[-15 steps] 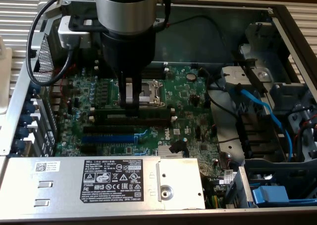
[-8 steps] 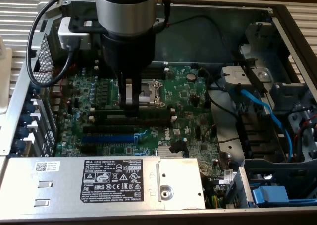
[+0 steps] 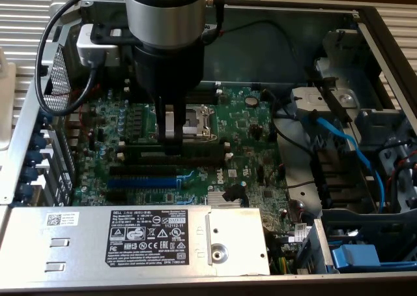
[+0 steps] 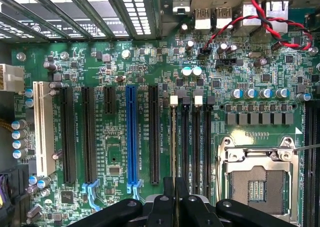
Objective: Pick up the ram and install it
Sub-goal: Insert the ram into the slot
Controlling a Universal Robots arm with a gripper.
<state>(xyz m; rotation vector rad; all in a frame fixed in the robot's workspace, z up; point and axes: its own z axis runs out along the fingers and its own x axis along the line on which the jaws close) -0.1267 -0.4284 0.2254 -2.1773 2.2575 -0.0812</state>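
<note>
Inside the open case (image 3: 365, 22), over the motherboard (image 4: 115, 149), your gripper (image 4: 175, 189) stands narrow, pinching the ram (image 4: 174, 142) edge-on along a black slot (image 4: 177, 132) near the socket (image 4: 257, 179); seated or not, you can't tell.

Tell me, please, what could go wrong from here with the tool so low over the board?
1. The ram seems gripped edge-on in the tool, right beside the black slots. If it is slightly off line or tilted, it could press on a slot wall rather than seat.
2. The open CPU socket lies close by, so a sideways drift could strike it.
</note>
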